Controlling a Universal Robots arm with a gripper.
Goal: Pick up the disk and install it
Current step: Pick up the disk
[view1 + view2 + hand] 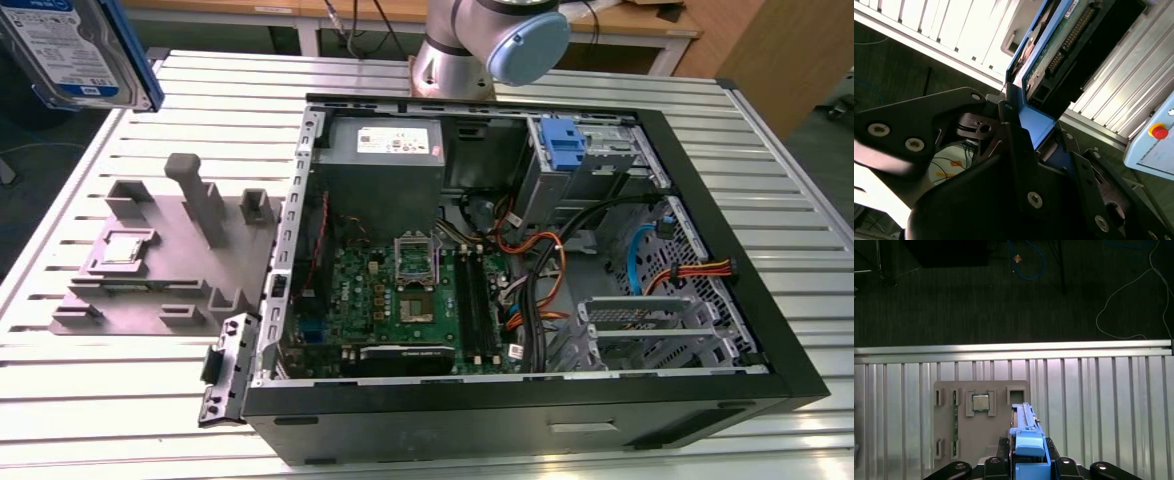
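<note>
Furthest to the exterior view's left of the open computer case [747, 330], the disk [78, 48] hangs in the air over the corner of the slatted metal counter [120, 400], well apart from the case. Its white-and-blue label faces the camera, and a blue carrier frames its edge. In the second wrist view the claw [1035, 126] is pressed together on that blue carrier, pinching the disk, whose green circuit board and connector pins show. The first wrist view has the disk edge-on between the black fingers [1002, 446].

Nearer the case, just beside its left wall in the exterior view, a grey fixture block [187, 300] lies on the counter with a square processor chip [123, 248] seated in one of its pockets.

Inside the case, from the exterior view's left, come the green motherboard [387, 300] and, beyond it, the power supply [387, 160] with a white sticker. Then comes a bundle of orange and black cables [541, 270]. A blue plastic latch sits on top of the drive bay at the far wall, and an open metal drive cage [654, 325] sits near the right wall. The arm's base [461, 60] stands on the counter just behind the case.
</note>
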